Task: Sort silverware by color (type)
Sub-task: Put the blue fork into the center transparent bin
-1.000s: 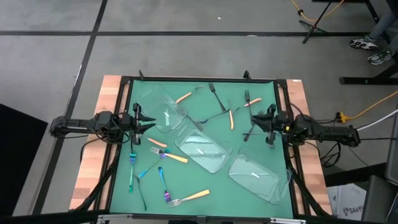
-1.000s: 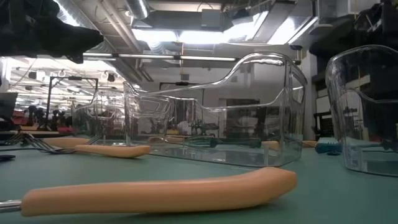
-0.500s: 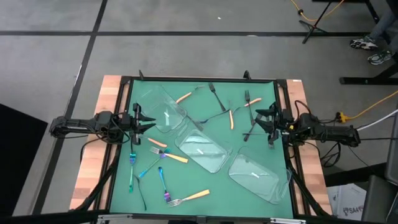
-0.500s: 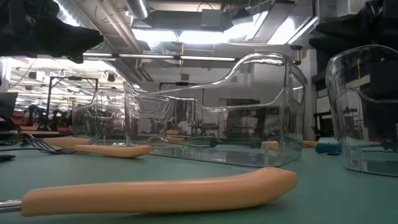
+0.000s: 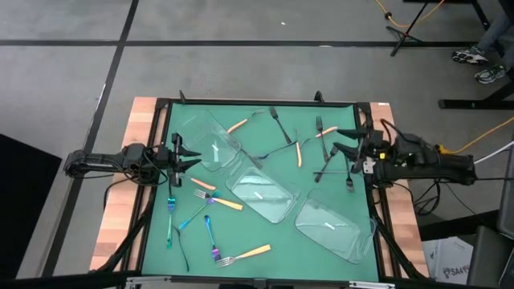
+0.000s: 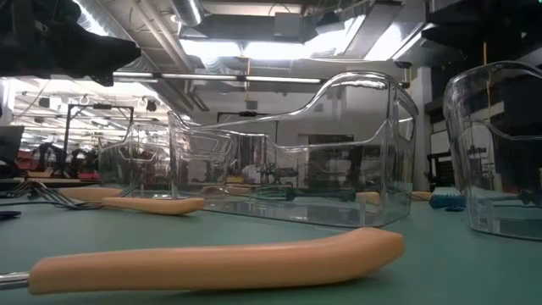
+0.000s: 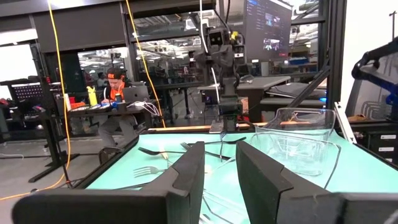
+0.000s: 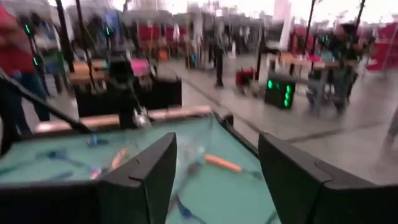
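Note:
The silverware lies scattered on the green mat (image 5: 241,164). There are orange-handled forks (image 5: 299,152) (image 5: 245,254), dark forks (image 5: 277,120) (image 5: 329,167) and iridescent blue pieces (image 5: 170,221) (image 5: 210,234). My left gripper (image 5: 181,156) hovers at the mat's left edge, open and empty; its own view shows bare fingers (image 7: 221,168). My right gripper (image 5: 337,141) hovers at the mat's right side, above a dark fork and beside an orange-handled one (image 5: 325,132). It is open wide with nothing between its fingers (image 8: 217,168).
Three clear plastic trays lie in a slanting row across the mat: far left (image 5: 210,140), middle (image 5: 261,195) and near right (image 5: 333,227). A black frame (image 5: 257,102) borders the mat. In the low view an orange handle (image 6: 229,258) lies close in front of a tray (image 6: 296,169).
My right gripper has opened wider. It has risen and swung toward the table's far edge. The silverware and trays lie as before.

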You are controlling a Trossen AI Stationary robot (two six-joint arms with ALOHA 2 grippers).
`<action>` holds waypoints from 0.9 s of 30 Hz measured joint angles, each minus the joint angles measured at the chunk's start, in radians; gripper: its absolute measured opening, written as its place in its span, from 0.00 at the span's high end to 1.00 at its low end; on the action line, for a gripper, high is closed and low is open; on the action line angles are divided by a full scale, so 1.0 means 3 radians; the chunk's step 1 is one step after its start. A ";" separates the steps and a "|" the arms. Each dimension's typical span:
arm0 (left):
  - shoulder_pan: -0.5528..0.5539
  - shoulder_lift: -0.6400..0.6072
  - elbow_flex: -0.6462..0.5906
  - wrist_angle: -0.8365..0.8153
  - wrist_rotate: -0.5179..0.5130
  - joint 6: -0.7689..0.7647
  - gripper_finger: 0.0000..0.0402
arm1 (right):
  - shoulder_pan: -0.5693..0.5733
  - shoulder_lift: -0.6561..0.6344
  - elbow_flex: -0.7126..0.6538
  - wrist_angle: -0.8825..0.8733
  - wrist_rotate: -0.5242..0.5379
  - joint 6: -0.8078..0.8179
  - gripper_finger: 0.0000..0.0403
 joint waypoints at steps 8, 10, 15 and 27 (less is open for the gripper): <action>0.0000 0.0000 0.0000 0.0000 0.0001 0.0000 0.79 | 0.0000 0.0800 0.0749 -0.0744 -0.0005 0.0017 0.46; 0.0000 0.0001 0.0000 0.0000 0.0001 0.0000 0.79 | 0.0001 0.0978 0.0905 -0.0928 -0.0045 0.0031 0.46; -0.0001 0.0001 0.0000 0.0000 0.0001 0.0000 0.79 | 0.0003 0.1380 0.1170 -0.1324 -0.0207 0.0074 0.46; -0.0001 0.0000 0.0001 -0.0001 0.0001 0.0000 0.78 | 0.0003 0.2171 0.1249 -0.2580 -0.0330 0.0691 0.46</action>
